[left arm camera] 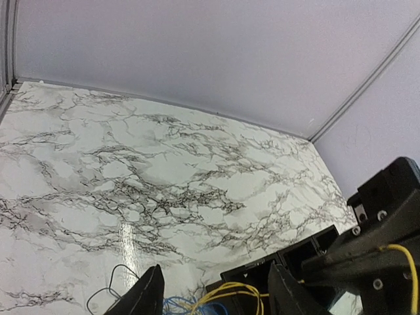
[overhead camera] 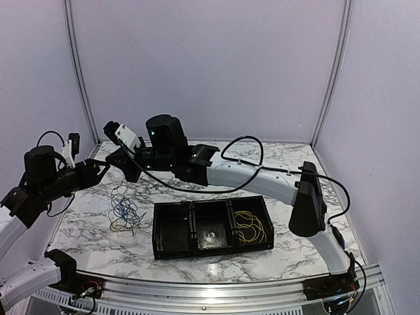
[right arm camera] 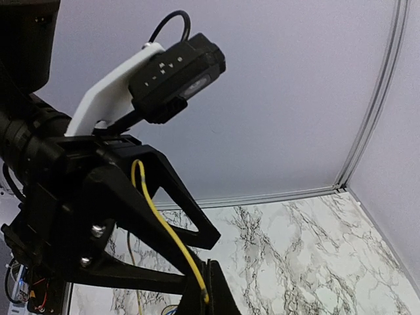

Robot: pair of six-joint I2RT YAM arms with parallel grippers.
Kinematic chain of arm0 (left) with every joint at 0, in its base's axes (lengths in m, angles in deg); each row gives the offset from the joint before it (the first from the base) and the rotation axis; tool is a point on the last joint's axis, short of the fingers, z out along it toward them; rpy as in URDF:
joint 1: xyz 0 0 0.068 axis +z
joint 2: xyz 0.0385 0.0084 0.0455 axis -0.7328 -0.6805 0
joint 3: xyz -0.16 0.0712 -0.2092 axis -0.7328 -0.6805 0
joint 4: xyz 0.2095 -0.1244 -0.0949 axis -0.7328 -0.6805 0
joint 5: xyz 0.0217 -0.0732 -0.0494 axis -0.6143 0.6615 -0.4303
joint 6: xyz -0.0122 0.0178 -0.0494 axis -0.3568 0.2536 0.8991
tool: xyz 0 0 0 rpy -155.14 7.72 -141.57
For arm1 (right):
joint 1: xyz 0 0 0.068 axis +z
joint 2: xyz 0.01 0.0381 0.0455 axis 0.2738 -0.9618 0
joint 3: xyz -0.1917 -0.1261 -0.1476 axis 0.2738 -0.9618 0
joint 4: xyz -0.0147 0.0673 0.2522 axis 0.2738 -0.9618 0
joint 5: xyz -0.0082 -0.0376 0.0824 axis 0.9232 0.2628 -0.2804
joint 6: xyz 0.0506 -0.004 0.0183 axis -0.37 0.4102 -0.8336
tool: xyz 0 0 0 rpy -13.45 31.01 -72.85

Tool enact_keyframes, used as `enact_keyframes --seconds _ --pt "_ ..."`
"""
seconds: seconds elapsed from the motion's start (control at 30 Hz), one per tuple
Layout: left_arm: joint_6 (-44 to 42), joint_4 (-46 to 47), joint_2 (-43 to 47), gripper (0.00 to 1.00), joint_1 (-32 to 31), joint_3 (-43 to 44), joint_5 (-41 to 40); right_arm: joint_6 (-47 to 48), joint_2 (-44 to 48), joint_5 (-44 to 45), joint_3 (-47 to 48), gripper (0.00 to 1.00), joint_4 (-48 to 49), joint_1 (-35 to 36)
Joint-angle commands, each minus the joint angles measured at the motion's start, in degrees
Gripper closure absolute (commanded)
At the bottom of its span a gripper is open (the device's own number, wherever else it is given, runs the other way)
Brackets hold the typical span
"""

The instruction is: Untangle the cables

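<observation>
- Where the two arms meet above the left part of the marbled desk (overhead camera: pixel 79 233), the top view shows the left jaws and right jaws nearly tip to tip, too dark there to read either grip. Beneath them a tangle of cables (overhead camera: pixel 125 213) (blue, yellow and dark strands) rests on the desk. It lies just left of a black three-compartment tray (overhead camera: pixel 174 252), whose right compartment holds a yellow cable coil (overhead camera: pixel 249 226).
- In the left wrist view, the left jaws stand apart, and yellow and blue strands (left arm camera: pixel 216 298) show low in the gap.
- In the right wrist view, the right jaws are pressed together on a yellow strand (right arm camera: pixel 167 233). It runs up to the left jaws' black frame, below the left wrist camera (right arm camera: pixel 177 72).
</observation>
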Motion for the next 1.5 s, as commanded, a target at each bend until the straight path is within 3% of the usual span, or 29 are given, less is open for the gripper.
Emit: enact_keyframes --seconds 0.0,0.23,0.73,1.03,1.27,1.47 --pt "7.5 14.2 -1.0 0.44 0.1 -5.4 -5.4 -0.1 3.1 1.2 3.6 1.00 1.9 1.7" --pt "13.8 25.2 -4.9 0.44 -0.2 -17.6 -10.0 -1.8 4.2 0.3 10.7 1.00 7.4 4.3" --pt "14.2 22.8 -13.1 0.45 -0.3 -24.7 -18.5 4.2 14.8 1.1 15.4 1.00 15.4 6.8" --pt "18.2 21.5 -8.0 0.45 -0.3 -29.7 -21.2 8.0 19.3 4.9 16.1 1.00 15.6 5.3" --pt "19.6 15.1 -2.8 0.44 -0.2 -30.6 -24.5 12.7 24.4 6.8 16.0 1.00 15.7 3.1" --pt "20.0 13.1 -0.8 0.44 -0.2 -29.3 -24.4 15.0 30.2 8.3 10.4 1.00 12.3 0.6"
